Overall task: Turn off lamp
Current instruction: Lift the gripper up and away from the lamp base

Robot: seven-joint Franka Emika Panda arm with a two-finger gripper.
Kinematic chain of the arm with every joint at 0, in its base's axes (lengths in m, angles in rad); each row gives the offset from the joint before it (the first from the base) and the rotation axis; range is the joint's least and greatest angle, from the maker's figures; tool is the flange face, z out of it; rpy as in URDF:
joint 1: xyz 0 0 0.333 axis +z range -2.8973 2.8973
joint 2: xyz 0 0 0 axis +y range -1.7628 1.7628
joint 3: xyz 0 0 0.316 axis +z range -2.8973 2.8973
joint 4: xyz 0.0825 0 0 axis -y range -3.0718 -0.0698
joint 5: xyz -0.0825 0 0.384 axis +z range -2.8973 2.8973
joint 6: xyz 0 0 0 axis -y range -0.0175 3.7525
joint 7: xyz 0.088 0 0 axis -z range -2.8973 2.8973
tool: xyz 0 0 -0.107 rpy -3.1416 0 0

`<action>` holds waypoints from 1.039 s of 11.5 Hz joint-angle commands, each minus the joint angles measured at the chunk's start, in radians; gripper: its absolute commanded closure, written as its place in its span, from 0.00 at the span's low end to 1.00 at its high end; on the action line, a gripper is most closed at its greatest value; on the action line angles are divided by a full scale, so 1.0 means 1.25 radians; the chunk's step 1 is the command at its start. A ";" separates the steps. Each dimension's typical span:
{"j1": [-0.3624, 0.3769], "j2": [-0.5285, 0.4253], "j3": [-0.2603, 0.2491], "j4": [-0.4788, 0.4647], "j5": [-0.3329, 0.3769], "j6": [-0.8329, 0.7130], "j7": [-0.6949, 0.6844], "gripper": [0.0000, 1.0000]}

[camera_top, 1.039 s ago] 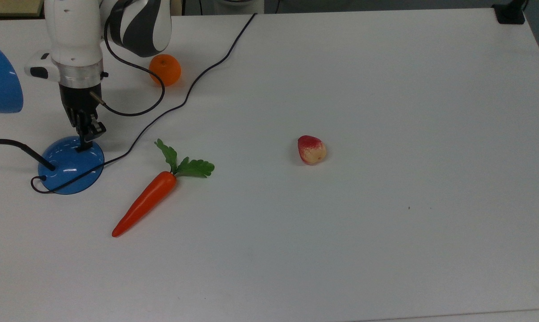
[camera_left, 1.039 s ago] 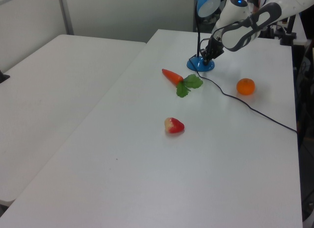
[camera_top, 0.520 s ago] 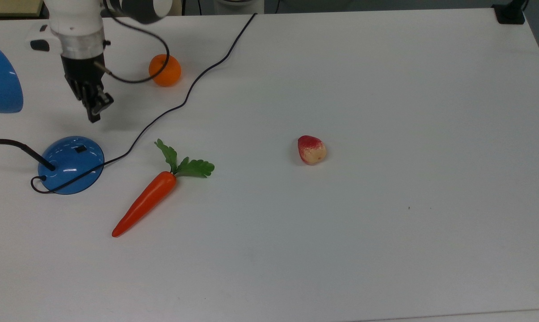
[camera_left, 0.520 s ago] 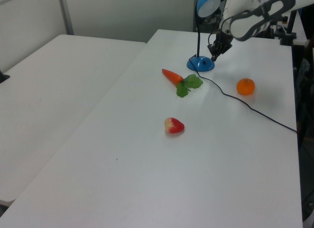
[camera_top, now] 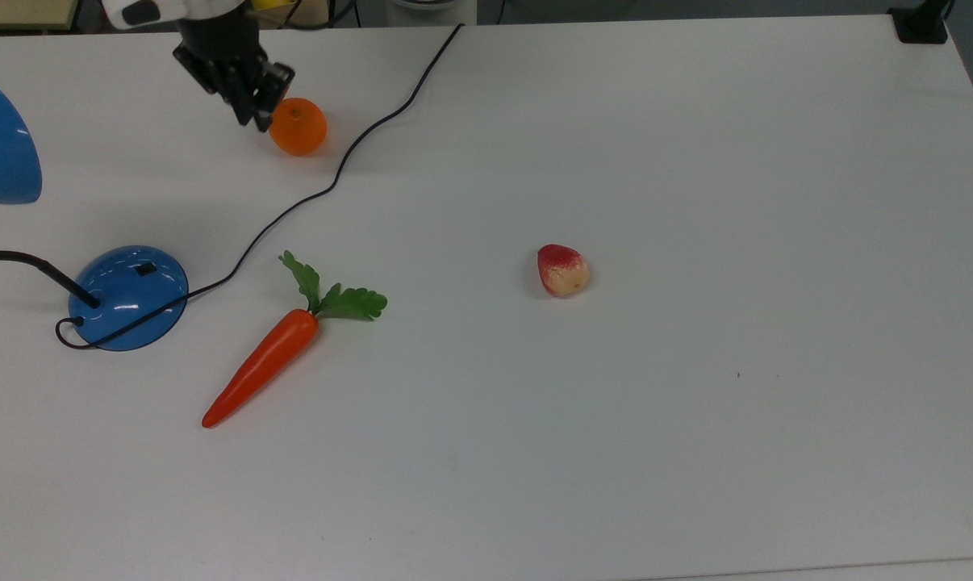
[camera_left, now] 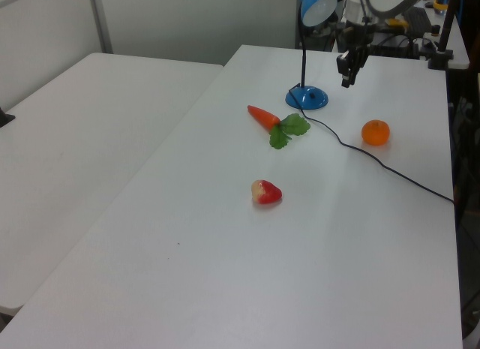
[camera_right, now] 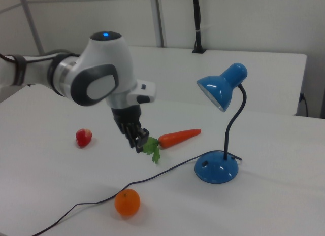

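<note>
Three views here, so we start from the top view: the lamp (camera_top: 123,297) sits at the top view's left edge, its blue base on the white table (camera_top: 696,161) with the small black switch (camera_top: 145,269) facing up. The shade pokes in higher up at that same edge, and the cord (camera_top: 333,173) snakes off toward the far side. The gripper (camera_top: 259,109) hangs well apart from the base, right next to the orange (camera_top: 298,127), fingers slightly open with nothing in them. A carrot (camera_top: 269,355) lies near the base and a strawberry (camera_top: 562,270) sits mid-table.

In the left view we see the lamp (camera_left: 307,98) at the far end of the table, shade up top, and the gripper (camera_left: 346,76) in the air just to the left view's right of it, off the base.

In the right view the lamp (camera_right: 217,167) stands upright with its shade tilted down, and the gripper (camera_right: 138,143) hovers above the table in front of the carrot (camera_right: 177,137), between the strawberry (camera_right: 83,137) and the lamp. The orange (camera_right: 127,203) sits nearer the camera.
</note>
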 commanded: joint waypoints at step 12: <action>0.031 -0.033 -0.039 0.186 -0.029 -0.382 -0.202 0.00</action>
